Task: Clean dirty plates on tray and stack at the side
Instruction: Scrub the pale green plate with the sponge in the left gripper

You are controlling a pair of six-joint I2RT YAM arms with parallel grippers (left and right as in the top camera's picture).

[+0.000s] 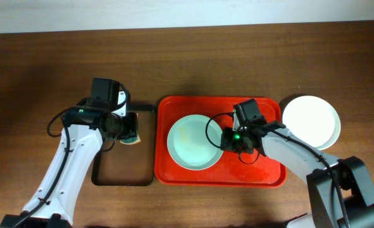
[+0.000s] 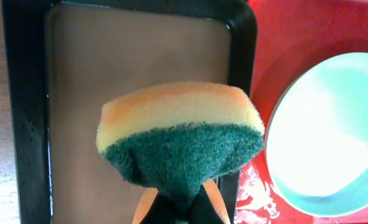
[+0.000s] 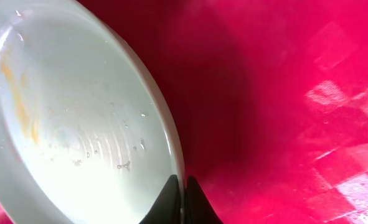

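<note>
A pale green plate (image 1: 193,142) lies on the red tray (image 1: 262,174) at its left half. It shows yellowish smears in the right wrist view (image 3: 65,124). My right gripper (image 1: 227,140) is shut on the plate's right rim (image 3: 182,186). A white plate (image 1: 311,121) sits off the tray at the right, possibly on top of another plate. My left gripper (image 1: 131,128) is shut on a yellow and green sponge (image 2: 180,134) and holds it above the black tray (image 2: 140,56), left of the red tray (image 2: 283,37) and the plate (image 2: 333,137).
The narrow black tray (image 1: 123,171) lies left of the red tray. Bare wooden table (image 1: 187,57) lies at the back and far left.
</note>
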